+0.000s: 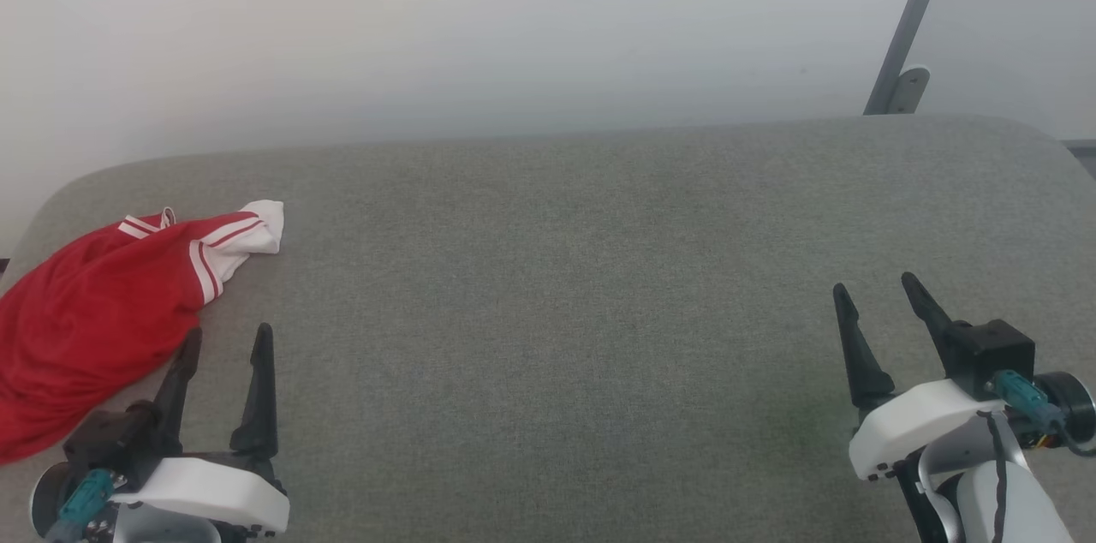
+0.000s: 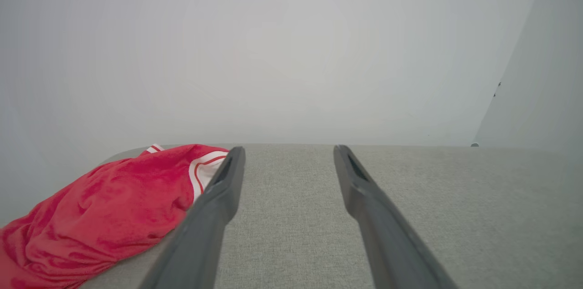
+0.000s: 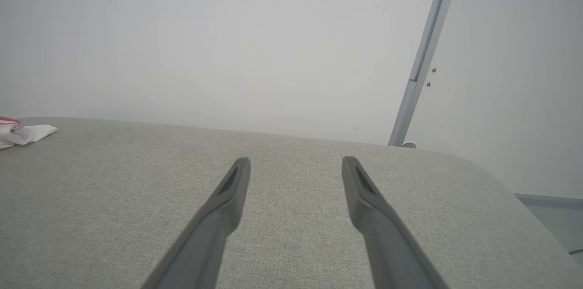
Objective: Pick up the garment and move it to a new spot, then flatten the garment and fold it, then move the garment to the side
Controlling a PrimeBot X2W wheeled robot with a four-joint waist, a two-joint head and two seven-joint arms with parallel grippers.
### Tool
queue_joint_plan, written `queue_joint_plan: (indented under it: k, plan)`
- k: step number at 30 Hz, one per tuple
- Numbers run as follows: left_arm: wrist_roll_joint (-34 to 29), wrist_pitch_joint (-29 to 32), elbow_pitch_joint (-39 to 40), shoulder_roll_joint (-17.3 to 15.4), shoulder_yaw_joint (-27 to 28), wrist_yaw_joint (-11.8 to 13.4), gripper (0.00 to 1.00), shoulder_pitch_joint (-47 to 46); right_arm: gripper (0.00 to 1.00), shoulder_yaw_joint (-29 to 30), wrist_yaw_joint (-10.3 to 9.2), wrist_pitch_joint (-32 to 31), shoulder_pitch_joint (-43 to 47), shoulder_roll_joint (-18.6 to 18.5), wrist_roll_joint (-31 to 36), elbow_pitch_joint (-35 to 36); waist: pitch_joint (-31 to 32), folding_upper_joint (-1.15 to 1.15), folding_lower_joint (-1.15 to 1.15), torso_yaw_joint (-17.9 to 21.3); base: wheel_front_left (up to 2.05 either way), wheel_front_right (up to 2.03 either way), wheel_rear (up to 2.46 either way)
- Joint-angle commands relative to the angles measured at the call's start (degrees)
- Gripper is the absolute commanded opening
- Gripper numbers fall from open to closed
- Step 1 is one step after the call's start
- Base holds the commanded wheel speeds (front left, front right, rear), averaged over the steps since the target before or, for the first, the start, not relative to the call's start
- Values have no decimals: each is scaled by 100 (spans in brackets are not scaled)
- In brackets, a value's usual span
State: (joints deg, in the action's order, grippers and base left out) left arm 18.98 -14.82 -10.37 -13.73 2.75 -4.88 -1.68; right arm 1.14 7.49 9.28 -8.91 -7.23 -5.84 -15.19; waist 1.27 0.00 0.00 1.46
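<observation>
Left claw (image 1: 229, 331) sits lowest in head view, fingers spread, nothing between them. Right claw (image 1: 873, 283) likewise spread and empty, well apart on the other side of the grey tabletop (image 1: 548, 269).

Garment (image 1: 94, 312): crumpled red heap at the tabletop's left end, white striped sleeve pointing toward the middle. Its near hem lies well below the left claw's outer finger; they do not touch.

Step judged: first pick-up, not yet begun.

Notes for doing it well:
- Use the left claw; it is close.
- Swing it left so the heap sits below the fingers, not beside them.
- Come down on a thick red fold, not the loose sleeve, or the cloth may slide out.
- Lift high enough to clear the trailing hem before carrying it toward the open middle.
</observation>
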Motion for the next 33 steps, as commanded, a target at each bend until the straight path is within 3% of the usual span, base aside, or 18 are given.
queue_joint_plan:
  k: [1,19,33]
  plan:
    - [-79,-47,-5,-10,22,-37,100,12,100,-11,0,48,-60,-6,52,1,2,0,0,0,0,0,0]
    - [51,-41,-160,60,144,-11,100,-57,100,-74,-1,158,-57,-22,56,-15,28,0,0,-98,0,0,0]
    - [203,-24,-346,18,474,204,100,-199,100,-672,-1,103,-205,-49,-122,-112,187,0,0,-1114,0,0,0]
